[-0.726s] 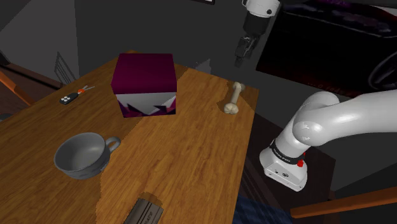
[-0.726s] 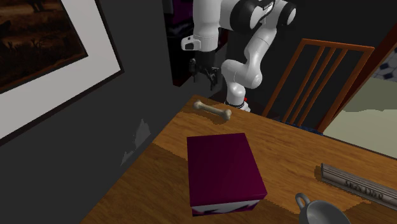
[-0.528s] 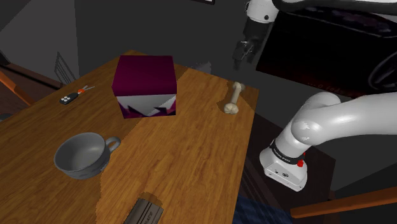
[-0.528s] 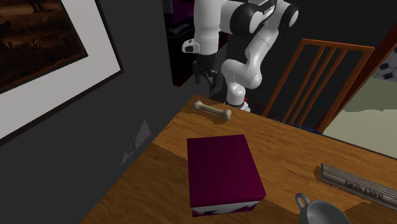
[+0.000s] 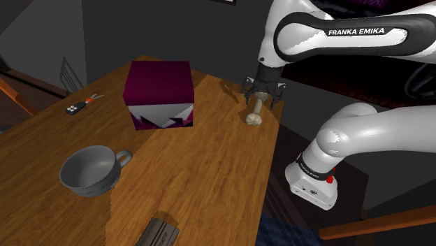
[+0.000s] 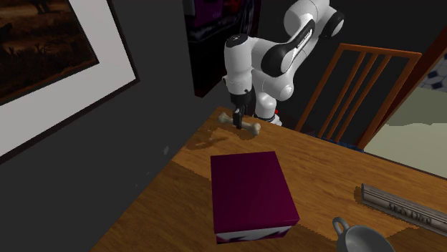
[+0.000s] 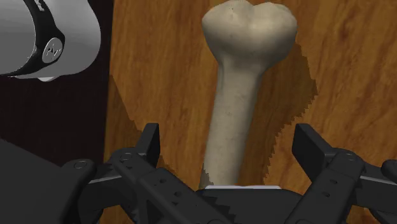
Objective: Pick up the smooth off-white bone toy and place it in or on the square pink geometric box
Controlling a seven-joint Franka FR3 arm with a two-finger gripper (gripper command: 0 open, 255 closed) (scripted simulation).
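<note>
In the shoulder view the bone [image 5: 255, 112] lies right of centre in the upper half, close to the table's [image 5: 202, 175] edge. It is off-white and smooth, a slim shaft with a knobbed end toward the camera. The gripper [image 5: 263, 96] stands over its middle. The box [image 5: 159, 87], dark magenta with a jagged pale pattern low on its side, sits apart to the left. The table is brown wood with a clear grain. A grey cup [image 5: 89, 171] stands at lower left, and the stand [image 5: 314, 183] is at lower right. The walls are dark grey.

In the second exterior view the bone [image 6: 250, 127] lies at upper centre on the table's [image 6: 337, 165] far corner, with the gripper [image 6: 240, 114] down at the middle of it. The box [image 6: 251, 187] sits below, near the middle. A wooden chair [image 6: 362, 82] is at upper right. A framed picture [image 6: 50, 57] hangs on the dark wall at upper left.

In the wrist view the bone [image 7: 245, 83] runs out from the gripper [image 7: 230, 153] across the wood [image 7: 343, 76]. Its shaft lies between the fingers [image 7: 150, 147], which stand wide apart and clear of it on both sides.
</note>
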